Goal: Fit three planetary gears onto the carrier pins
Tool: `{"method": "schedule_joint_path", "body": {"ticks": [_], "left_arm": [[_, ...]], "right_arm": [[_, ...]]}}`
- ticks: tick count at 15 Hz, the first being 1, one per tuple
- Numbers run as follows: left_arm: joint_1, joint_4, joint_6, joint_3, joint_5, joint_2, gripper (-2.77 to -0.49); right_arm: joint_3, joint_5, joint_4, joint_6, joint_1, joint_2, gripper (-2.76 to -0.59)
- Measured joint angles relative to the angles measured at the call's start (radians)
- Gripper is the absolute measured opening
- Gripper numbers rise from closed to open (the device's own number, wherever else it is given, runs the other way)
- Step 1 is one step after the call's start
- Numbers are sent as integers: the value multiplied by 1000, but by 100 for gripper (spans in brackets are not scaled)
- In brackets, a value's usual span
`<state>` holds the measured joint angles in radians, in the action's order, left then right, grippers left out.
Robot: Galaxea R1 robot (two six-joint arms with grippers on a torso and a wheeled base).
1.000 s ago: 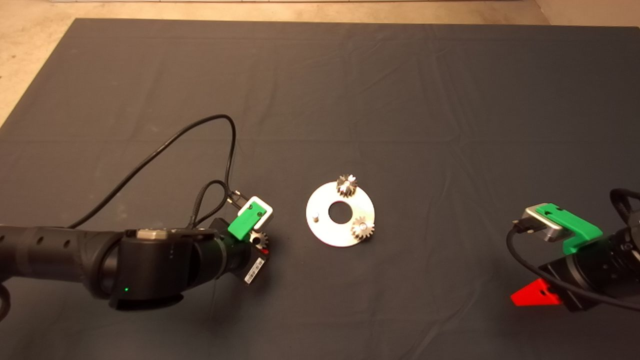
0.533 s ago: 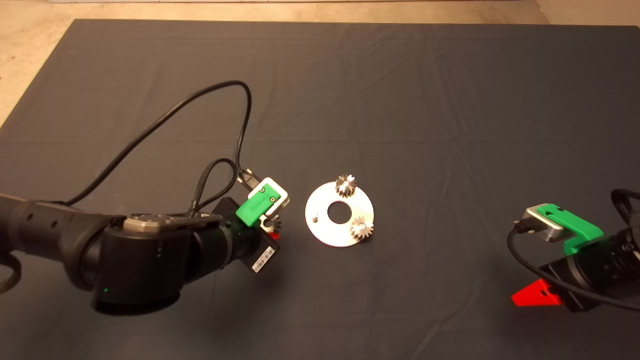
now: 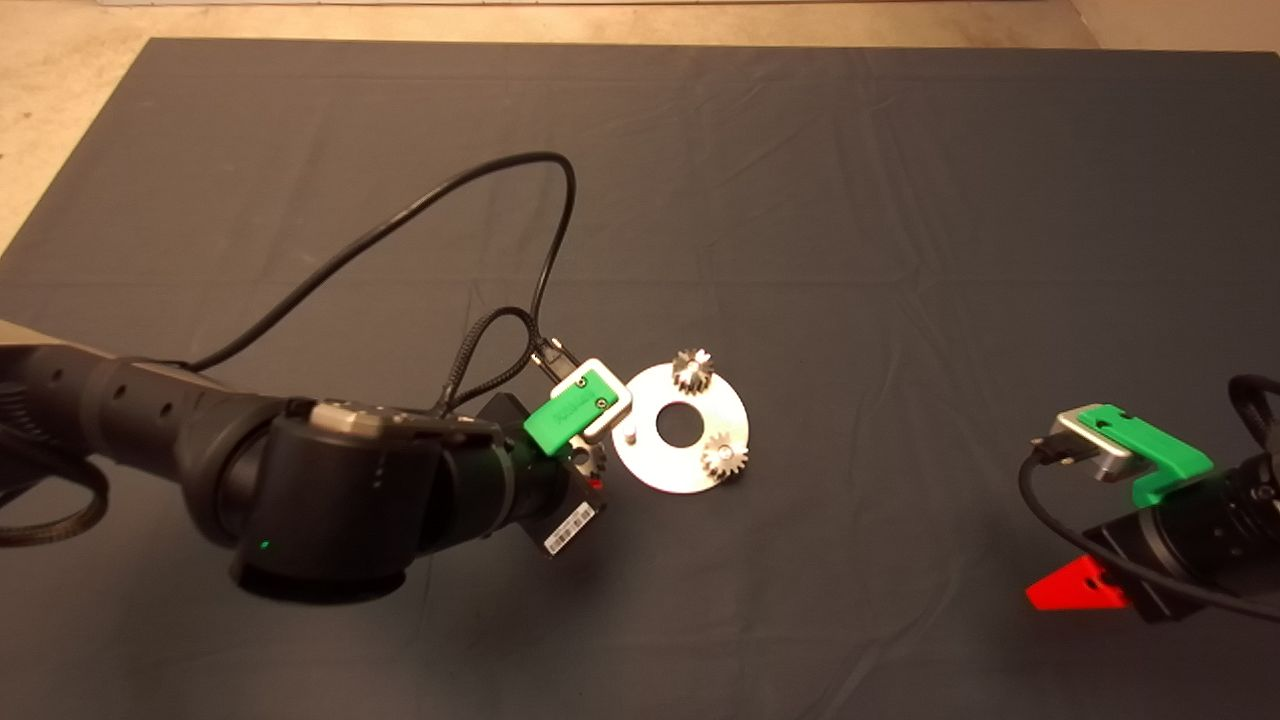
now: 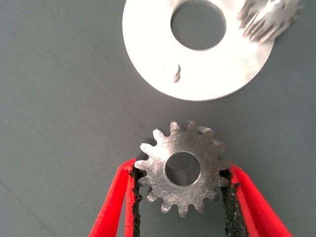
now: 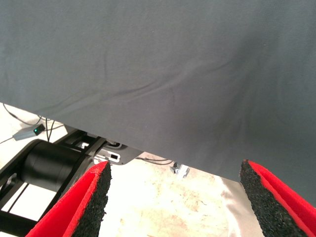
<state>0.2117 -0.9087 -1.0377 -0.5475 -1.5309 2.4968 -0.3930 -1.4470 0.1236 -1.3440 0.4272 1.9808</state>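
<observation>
The round silver carrier plate (image 3: 735, 425) lies mid-mat with two planetary gears seated on its pins, one (image 3: 692, 371) at the far edge and one (image 3: 724, 458) at the near right. A third carrier pin (image 3: 631, 436) stands bare on the plate's left side. My left gripper (image 3: 592, 468) sits just left of the plate, shut on a steel planetary gear (image 4: 182, 168) held flat between its black pads. In the left wrist view the bare pin (image 4: 176, 72) and plate (image 4: 212, 74) lie a short way ahead of the held gear. My right gripper (image 5: 175, 197) waits open at the mat's right edge.
A black cable (image 3: 440, 215) loops up from the left wrist over the mat. The right wrist view shows the mat's edge, floor and dark equipment (image 5: 49, 165) beyond it.
The left arm has travelled rightward with the gear in its grip, from well left of the plate to right beside its left rim. The right arm stayed put.
</observation>
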Motion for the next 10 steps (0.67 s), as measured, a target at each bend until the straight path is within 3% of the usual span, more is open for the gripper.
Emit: {"method": "schedule_joint_path", "body": {"ticks": [3, 10], "left_arm": [[3, 28, 7, -21, -1, 19, -243], [6, 34, 11, -66, 0, 48, -243]], "right_arm": [[1, 0, 0, 0, 6, 0, -144], [4, 0, 0, 0, 11, -4, -144]]}}
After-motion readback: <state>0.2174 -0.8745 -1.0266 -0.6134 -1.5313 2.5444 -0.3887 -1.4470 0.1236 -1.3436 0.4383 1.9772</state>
